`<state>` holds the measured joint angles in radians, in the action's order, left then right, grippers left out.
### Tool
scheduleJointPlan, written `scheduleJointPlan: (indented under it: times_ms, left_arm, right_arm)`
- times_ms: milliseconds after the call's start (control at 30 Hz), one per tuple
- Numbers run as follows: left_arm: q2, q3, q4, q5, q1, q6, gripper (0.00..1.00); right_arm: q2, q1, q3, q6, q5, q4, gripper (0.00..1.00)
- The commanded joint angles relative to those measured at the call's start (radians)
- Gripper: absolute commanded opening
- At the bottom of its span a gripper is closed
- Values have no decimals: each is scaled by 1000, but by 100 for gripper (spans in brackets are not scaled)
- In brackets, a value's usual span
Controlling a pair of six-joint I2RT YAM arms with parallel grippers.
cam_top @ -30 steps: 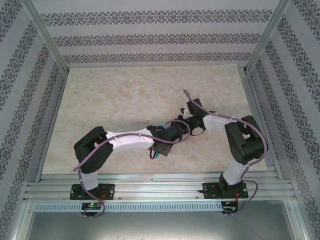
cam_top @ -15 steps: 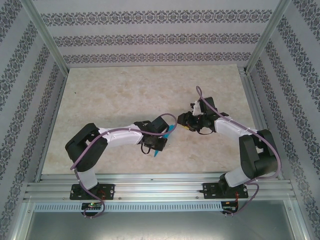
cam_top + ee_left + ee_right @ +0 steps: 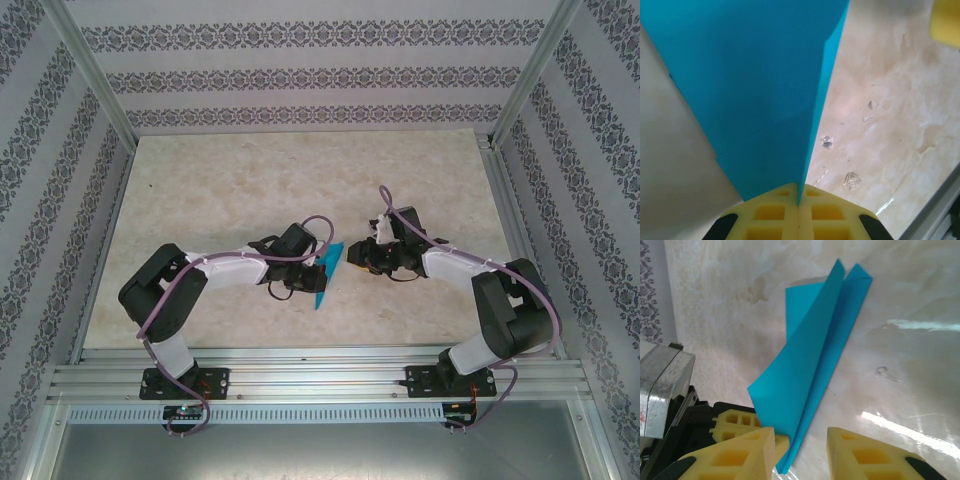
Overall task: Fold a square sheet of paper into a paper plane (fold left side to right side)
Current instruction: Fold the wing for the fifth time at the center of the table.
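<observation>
— Cyan paper is what I'm after. Where is it, and how far along are we?

— I have the paper plane (image 3: 327, 272) just below the centre of the overhead view, between the two arms. As far as I can tell it is held on edge above the bench (image 3: 220, 190). It isn't a flat square: I see a long narrow wedge, creased layers lying against each other, with a point at one end. In the right wrist view it runs from the upper right down to the bottom centre, and one flap stands away from the rest.

— So the folding is finished?

— Mostly, I'd judge. The main creases look made. What I think is left is tidying that loose flap, perhaps spreading the wings, and setting it down. I can't tell from here how sharp the creases are.

— And the jaws?

— The left jaws are closed tight on the paper. At the bottom of the left wrist view the yellow pads (image 3: 770, 215) meet, with the paper pinched in the seam between them. The right jaws stand partly open with a clear gap. The plane's lower tip hangs in that gap, close to the pad (image 3: 752, 452) at the lower left of that frame. They aren't gripping it, and I can't say whether that pad touches it.
</observation>
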<state>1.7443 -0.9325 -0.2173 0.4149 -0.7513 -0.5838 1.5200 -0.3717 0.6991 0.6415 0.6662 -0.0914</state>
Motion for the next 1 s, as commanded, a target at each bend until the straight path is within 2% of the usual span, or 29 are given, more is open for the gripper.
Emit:
scheduleJointPlan:
  times_ms: [0, 567, 800, 967]
  left_arm:
    - [-23, 35, 115, 75, 30, -46, 3]
    - [-6, 119, 250, 111, 64, -116, 2]
    - [-1, 131, 275, 117, 71, -126, 2]
    - [1, 139, 292, 120, 73, -140, 8]
  right_arm:
    - [4, -38, -3, 25, 7, 81, 35]
    - [164, -146, 62, 145, -110, 118, 39]
    - [204, -162, 83, 164, -145, 94, 37]
    - [225, -171, 93, 179, -168, 69, 33]
